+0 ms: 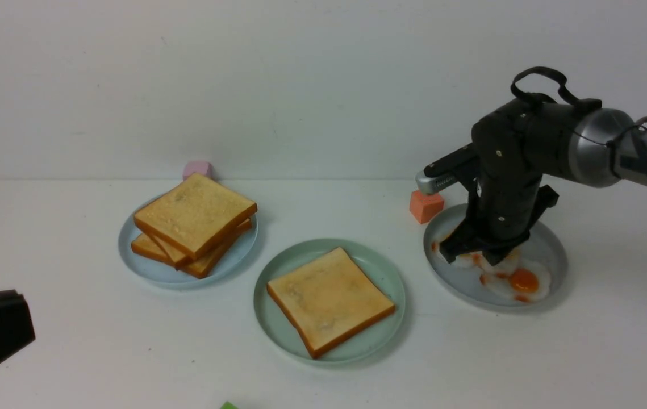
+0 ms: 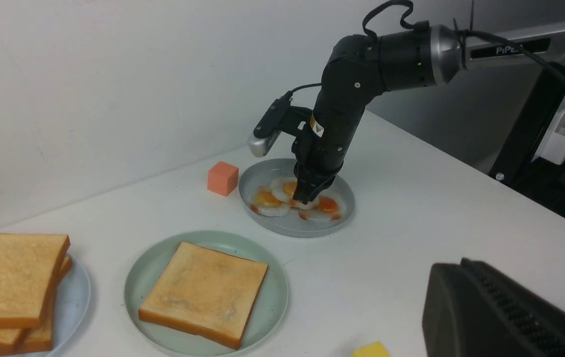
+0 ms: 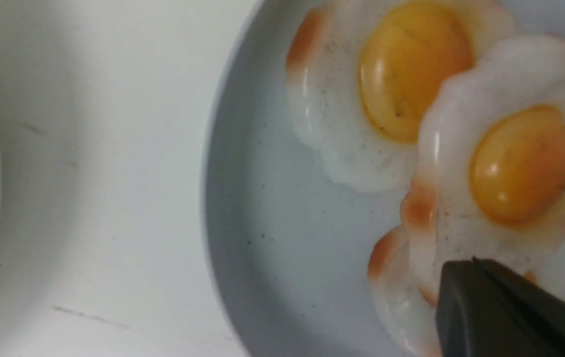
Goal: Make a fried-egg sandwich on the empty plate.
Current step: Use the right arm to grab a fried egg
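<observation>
At counter (image 1: 471, 352) centre, the mint-green plate (image 1: 383, 272) carries one toast slice (image 1: 329, 298) as sandwich base; at its 3 o'clock, on the blue-grey plate (image 1: 553, 255), the right gripper (image 2: 307, 198) has fingers (image 3: 500, 312) pressed together on the rim of the top fried egg (image 3: 510, 163), but not holding it; left gripper (image 1: 16, 321) parked at 8 o'clock, fingers closed, out of the way; spare toast stack (image 1: 195, 213) at 10 o'clock; right arm (image 2: 510, 49) reads "PiPER".

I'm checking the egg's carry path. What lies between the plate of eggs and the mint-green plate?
Nothing: bare table separates the egg plate from the mint-green plate, clearest in the front view. The orange cube sits behind that stretch.
</observation>
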{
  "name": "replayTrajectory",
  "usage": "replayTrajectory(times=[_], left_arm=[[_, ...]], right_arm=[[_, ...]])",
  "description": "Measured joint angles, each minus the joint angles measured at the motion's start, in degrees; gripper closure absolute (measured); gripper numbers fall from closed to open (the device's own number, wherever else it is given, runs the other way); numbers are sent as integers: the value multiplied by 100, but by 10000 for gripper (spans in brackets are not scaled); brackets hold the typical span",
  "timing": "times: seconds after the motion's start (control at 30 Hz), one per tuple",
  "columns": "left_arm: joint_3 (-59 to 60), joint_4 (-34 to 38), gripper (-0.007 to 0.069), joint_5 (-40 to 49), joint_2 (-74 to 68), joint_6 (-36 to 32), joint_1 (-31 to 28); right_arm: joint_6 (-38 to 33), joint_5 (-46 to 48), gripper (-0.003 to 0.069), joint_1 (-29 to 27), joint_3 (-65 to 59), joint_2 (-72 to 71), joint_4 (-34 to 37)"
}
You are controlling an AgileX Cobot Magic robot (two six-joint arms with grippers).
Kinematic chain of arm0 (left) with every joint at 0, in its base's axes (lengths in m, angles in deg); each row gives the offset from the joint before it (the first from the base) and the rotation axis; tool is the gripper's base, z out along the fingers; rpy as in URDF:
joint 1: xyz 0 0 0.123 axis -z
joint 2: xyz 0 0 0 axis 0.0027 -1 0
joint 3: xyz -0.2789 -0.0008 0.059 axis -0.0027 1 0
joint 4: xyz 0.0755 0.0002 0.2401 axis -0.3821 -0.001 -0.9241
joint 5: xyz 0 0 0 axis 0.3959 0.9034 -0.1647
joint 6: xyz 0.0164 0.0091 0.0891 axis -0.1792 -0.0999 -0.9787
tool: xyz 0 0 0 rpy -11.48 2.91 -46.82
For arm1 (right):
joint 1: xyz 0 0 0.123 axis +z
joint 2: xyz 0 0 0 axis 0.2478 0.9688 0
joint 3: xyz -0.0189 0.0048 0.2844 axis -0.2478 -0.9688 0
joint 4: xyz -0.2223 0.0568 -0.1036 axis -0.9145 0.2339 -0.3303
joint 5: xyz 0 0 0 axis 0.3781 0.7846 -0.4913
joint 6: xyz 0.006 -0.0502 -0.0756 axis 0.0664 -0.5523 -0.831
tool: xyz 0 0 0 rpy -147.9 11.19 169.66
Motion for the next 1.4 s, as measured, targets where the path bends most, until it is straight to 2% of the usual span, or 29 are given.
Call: replayTrajectory(times=[0.37,0.5,0.6,0.63,0.7,0.77,0.8,0.93,1.13,1.4], left_arm=[[0,0,634,9,0,-18,0],[0,-5,634,13,0,-18,0],[0,-5,634,13,0,-22,0],[0,-5,634,19,0,-22,0],[0,-10,634,41,0,-22,0],[0,-10,634,77,0,-22,0],[0,-10,634,82,0,-22,0],[0,-23,631,141,0,-22,0],[0,-34,629,147,0,-22,0],[0,-34,624,147,0,-22,0]], right_arm=[[83,62,649,0,0,-217,217],[366,69,561,0,0,-108,222],[458,-27,431,-11,-4,-18,164],[472,-38,422,-11,-4,-18,164],[546,-114,331,-82,7,0,188],[553,-94,276,-184,63,0,363],[553,-94,276,-198,67,0,363],[286,-24,214,-518,166,0,953],[283,54,180,-953,191,0,1508],[261,-206,176,-1866,198,37,3389]])
